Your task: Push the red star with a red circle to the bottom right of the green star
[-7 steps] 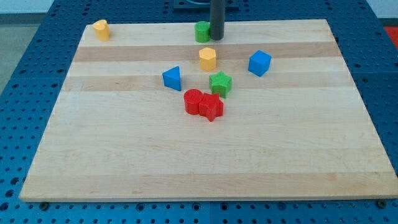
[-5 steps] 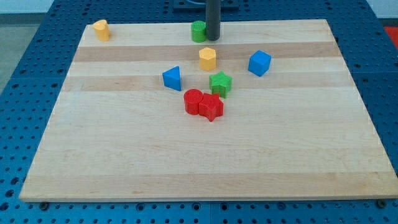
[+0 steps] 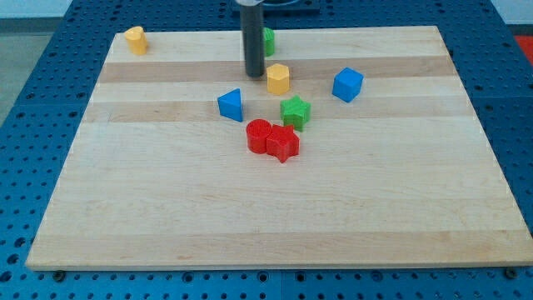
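Note:
The red star and the red circle touch each other near the board's middle, the circle on the star's left. The green star stands just above and right of the red star. My tip is above them, left of the yellow hexagon and above-right of the blue triangle. It touches no block.
A green block near the top edge is partly hidden behind the rod. A blue cube is at the right of the yellow hexagon. A yellow block sits at the top left corner of the wooden board.
My tip has moved down and to the left, away from the green block at the top edge toward the yellow hexagon. Only the green block has moved, slightly to the left.

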`<state>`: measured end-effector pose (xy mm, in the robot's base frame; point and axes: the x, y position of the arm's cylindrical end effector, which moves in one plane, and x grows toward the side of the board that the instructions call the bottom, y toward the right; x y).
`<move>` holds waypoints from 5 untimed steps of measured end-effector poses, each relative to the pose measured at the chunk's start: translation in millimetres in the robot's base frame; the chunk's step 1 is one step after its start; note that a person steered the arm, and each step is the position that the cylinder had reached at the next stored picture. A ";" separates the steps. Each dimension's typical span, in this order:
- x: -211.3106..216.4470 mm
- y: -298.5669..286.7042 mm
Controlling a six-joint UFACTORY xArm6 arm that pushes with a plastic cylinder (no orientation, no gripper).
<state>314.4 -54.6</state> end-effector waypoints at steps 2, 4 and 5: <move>79.9 -52.3; 136.6 11.8; 139.9 13.4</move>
